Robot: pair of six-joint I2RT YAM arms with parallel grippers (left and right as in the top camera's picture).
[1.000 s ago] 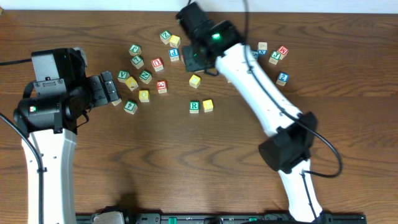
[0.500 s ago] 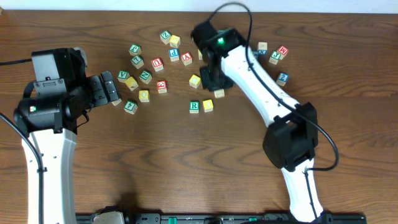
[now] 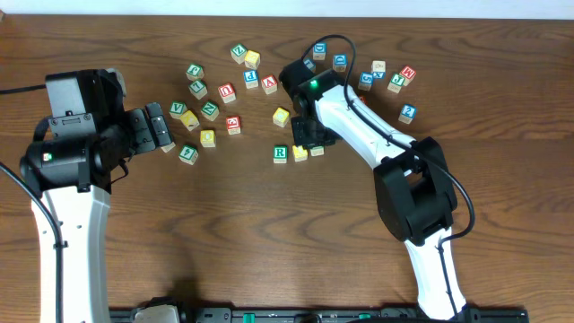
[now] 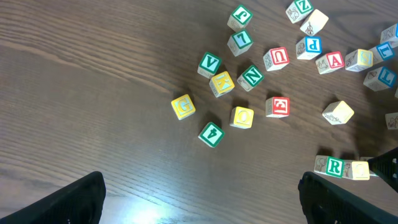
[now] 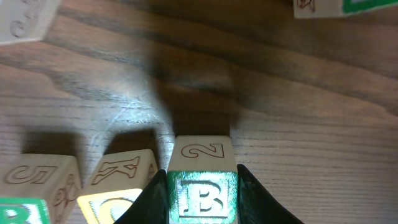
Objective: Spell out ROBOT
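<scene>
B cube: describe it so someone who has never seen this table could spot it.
Follow the white right arm to the short row of cubes at mid-table. The B cube ends that row, clamped in the right hand beside a yellow cube. It alone shows a green B, with a 2 on its side.

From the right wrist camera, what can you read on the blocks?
"B": B cube, pinched by the right gripper.
"2": adjoining face, same cube.
"K": side of the yellow cube.
"5": side of the bottom-left cube.
Top-left cube, top-right cube: cut off, unreadable.
</scene>
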